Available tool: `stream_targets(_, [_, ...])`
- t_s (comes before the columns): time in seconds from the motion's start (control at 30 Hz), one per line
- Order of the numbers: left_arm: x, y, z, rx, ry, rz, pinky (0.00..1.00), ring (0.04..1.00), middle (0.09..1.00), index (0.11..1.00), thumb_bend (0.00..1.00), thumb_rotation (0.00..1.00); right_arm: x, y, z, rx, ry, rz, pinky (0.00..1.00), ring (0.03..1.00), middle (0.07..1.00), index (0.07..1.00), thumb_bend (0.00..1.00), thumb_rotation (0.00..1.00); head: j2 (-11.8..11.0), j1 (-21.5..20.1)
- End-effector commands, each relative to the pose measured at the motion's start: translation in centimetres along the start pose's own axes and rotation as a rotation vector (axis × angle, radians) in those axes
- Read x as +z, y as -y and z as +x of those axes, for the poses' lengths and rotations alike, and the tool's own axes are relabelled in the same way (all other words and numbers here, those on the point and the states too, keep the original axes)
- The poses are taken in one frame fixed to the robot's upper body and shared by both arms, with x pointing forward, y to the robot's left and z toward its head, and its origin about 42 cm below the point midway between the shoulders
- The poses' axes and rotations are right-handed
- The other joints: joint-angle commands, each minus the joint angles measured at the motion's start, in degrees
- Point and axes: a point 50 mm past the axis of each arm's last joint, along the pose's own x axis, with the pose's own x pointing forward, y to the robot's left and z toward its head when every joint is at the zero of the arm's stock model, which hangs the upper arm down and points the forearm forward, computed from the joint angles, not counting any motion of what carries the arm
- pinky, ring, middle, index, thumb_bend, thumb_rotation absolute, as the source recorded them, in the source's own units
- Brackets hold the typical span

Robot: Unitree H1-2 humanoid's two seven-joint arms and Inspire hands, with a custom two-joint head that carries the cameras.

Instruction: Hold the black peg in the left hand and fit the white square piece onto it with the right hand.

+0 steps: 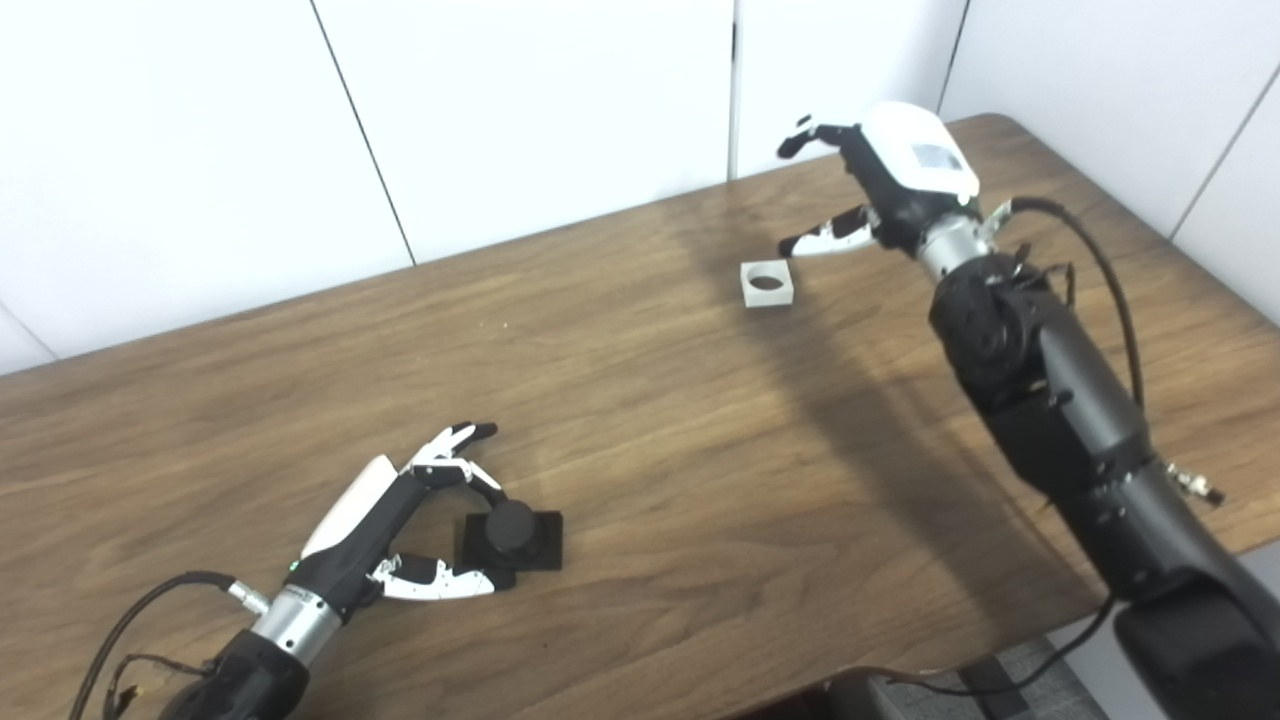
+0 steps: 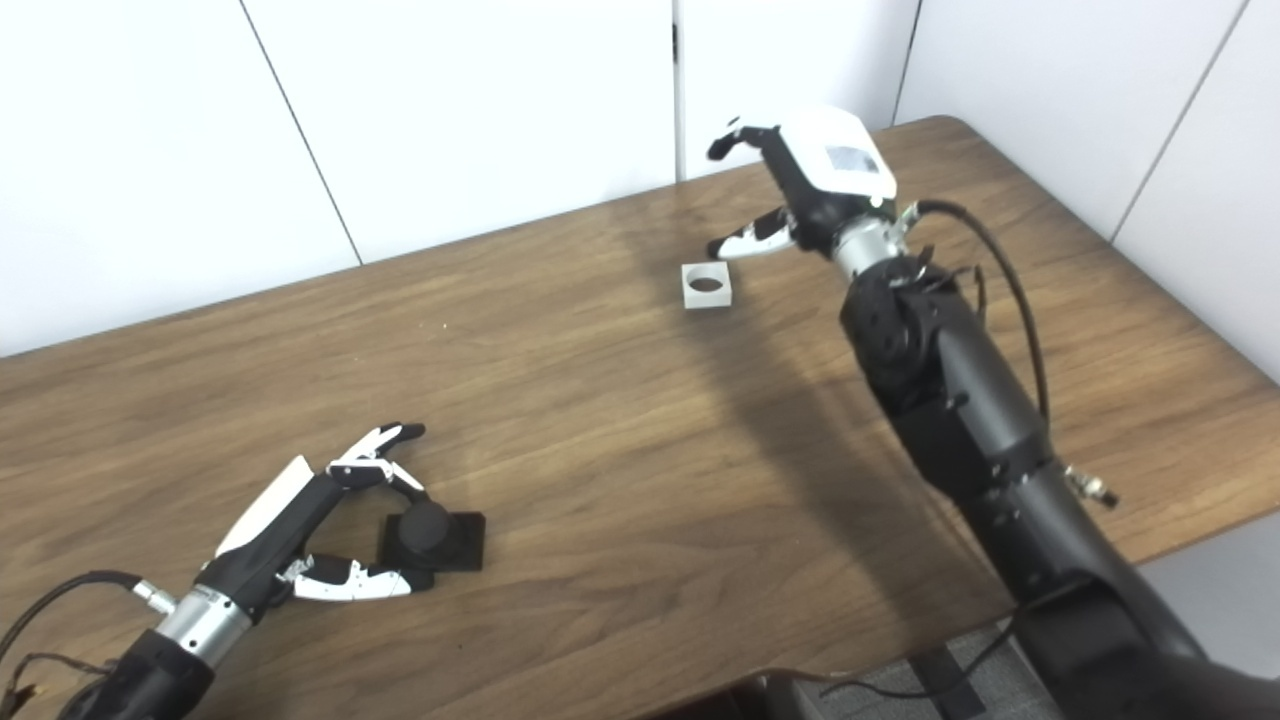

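The black peg [image 1: 512,535], a round post on a square black base, lies on the wooden table [image 1: 640,420] near the front left. My left hand [image 1: 400,520] holds it, pinched between a finger above and the thumb below. The white square piece [image 1: 767,283], with a round hole, lies flat at the back right of the table. Just right of it and slightly above hovers my right hand [image 1: 880,185], open, its thumb tip near the piece's right edge and holding nothing.
White wall panels [image 1: 520,110] stand behind the table's far edge. My right forearm [image 1: 1060,400] crosses the table's right side with a loose cable. A dark shadow runs across the wood from the white piece toward the front.
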Motion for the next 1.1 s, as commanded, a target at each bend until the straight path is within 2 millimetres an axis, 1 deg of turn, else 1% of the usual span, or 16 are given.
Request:
stream_targets(0.0, [-1.7,1.0,-1.1,-0.068,-0.088,-0.003,0.96,1.000,0.957,0.490,0.52,0.05,0.3,2.7,1.9,-0.046,0.020,-0.049,0.68,0.855,0.866,0.720,0.69,0.26,0.0,0.1])
stream_targets(0.1, [-1.6,1.1,-1.1,-0.068,-0.089,-0.007,0.96,1.000,0.958,0.490,0.52,0.05,0.0,2.8,3.0,0.009,-0.003,-0.083,0.74,0.885,0.894,0.742,0.71,0.29,0.0,0.3])
stream_targets(0.13, [-1.7,1.2,-1.1,-0.068,-0.090,-0.009,0.96,1.000,0.958,0.490,0.52,0.06,0.1,2.9,3.4,0.030,-0.014,-0.093,0.78,0.907,0.909,0.754,0.72,0.32,0.0,0.3])
stream_targets(0.2, [-1.7,1.3,-1.2,-0.069,-0.092,-0.008,0.96,1.000,0.957,0.490,0.52,0.06,0.2,2.9,4.0,0.064,-0.032,-0.107,0.82,0.926,0.923,0.768,0.73,0.35,-0.1,0.4])
stream_targets(0.33, [-1.6,1.3,-1.4,-0.068,-0.100,-0.004,0.96,1.000,0.957,0.490,0.52,0.06,0.4,2.7,5.4,0.115,-0.051,-0.113,0.85,0.926,0.927,0.778,0.73,0.34,0.0,0.5])
stream_targets(0.43, [-1.7,1.2,-1.5,-0.063,-0.101,-0.003,0.96,1.000,0.957,0.490,0.52,0.05,0.6,2.4,6.0,0.148,-0.061,-0.113,0.87,0.937,0.929,0.781,0.73,0.35,0.2,0.9])
stream_targets(0.57, [-1.7,1.2,-1.6,-0.060,-0.101,-0.004,0.96,1.000,0.956,0.490,0.52,0.05,0.7,1.7,6.8,0.222,-0.076,-0.130,0.91,0.959,0.947,0.800,0.76,0.40,0.4,1.0])
stream_targets(0.73, [-1.6,1.3,-1.6,-0.062,-0.104,-0.003,0.97,1.000,0.957,0.490,0.52,0.06,1.0,0.9,7.3,0.279,-0.073,-0.125,0.90,0.962,0.957,0.812,0.80,0.43,0.5,1.1])
stream_targets(0.83, [-1.5,1.5,-1.4,-0.061,-0.101,-0.006,0.97,1.000,0.958,0.490,0.52,0.06,1.1,0.0,7.5,0.304,-0.068,-0.139,0.88,0.953,0.950,0.810,0.81,0.45,0.6,1.3])
stream_targets(1.07, [-1.4,1.9,-1.3,-0.057,-0.097,-0.014,0.96,1.000,0.957,0.490,0.52,0.06,1.3,-1.1,7.1,0.334,-0.056,-0.149,0.88,0.947,0.945,0.816,0.80,0.47,1.0,2.0])
